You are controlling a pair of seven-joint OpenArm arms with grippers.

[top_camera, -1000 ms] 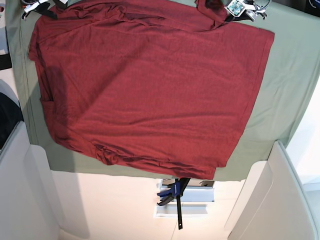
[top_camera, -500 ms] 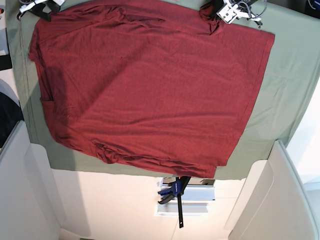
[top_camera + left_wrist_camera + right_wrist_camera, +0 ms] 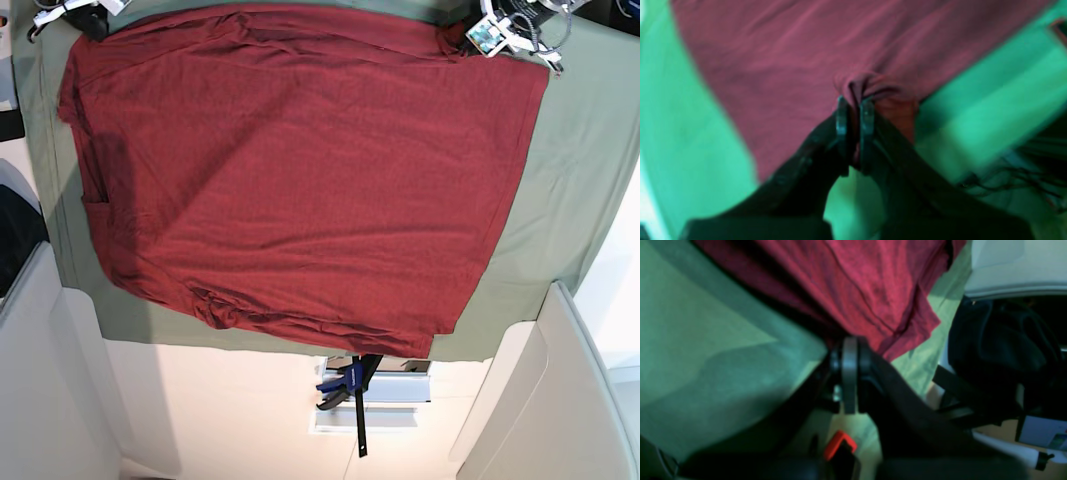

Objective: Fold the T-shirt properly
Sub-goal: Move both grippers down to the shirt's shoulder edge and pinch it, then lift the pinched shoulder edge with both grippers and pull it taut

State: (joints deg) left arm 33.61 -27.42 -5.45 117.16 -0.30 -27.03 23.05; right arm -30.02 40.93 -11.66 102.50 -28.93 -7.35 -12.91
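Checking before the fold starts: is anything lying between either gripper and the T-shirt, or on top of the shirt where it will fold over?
Nothing visible. The left gripper is shut on a bunched bit of the T-shirt, and the right gripper is closed at its edge. The shirt lies on the green cloth with nothing on top.

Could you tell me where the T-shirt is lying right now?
In the base view the T-shirt lies spread across the green cloth, filling the middle, with the left tool pinching its top right corner.

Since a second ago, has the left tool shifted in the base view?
Yes. The left tool has shifted rightward along the T-shirt's top edge, toward its right corner.
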